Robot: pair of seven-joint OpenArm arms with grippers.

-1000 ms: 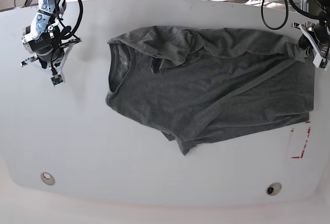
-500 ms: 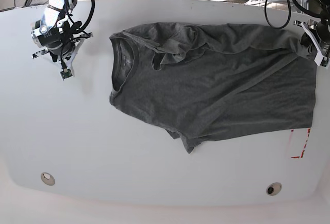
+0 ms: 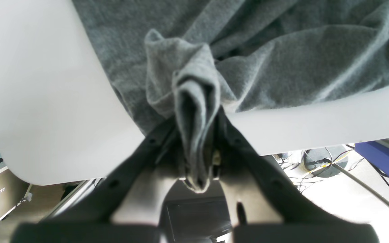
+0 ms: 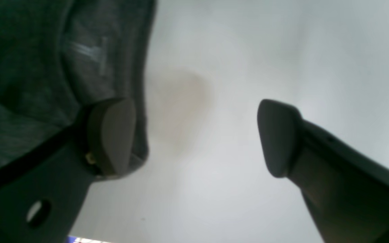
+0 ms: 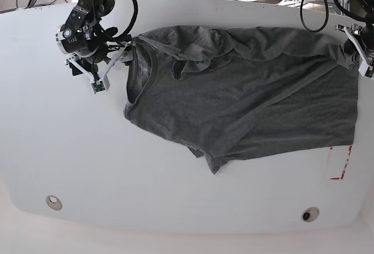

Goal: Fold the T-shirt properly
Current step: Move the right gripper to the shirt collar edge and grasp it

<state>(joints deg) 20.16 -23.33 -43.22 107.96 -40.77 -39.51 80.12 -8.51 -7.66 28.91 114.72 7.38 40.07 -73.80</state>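
The dark grey T-shirt (image 5: pixel 245 96) lies spread on the white table (image 5: pixel 70 149), collar to the left and hem to the right, with folds along its far edge and a sleeve tucked under at the near edge. My left gripper (image 5: pixel 354 51) is shut on a bunched far hem corner, seen close in the left wrist view (image 3: pixel 196 135) at the table's edge. My right gripper (image 5: pixel 111 67) is open beside the collar. In the right wrist view (image 4: pixel 194 135) one finger (image 4: pixel 110 135) overlaps the shirt's edge (image 4: pixel 29 67); the other is over bare table.
Red tape marks (image 5: pixel 342 160) sit on the table by the near hem corner. Two round inserts (image 5: pixel 54 201) (image 5: pixel 310 214) lie near the front edge. Cables and stands crowd the back; a blue box (image 3: pixel 383 158) shows below the table's edge.
My right arm has moved right, from open table up to the collar, and has opened. The shirt has shifted slightly right and its far edge lies straighter. My left gripper has held its grip.
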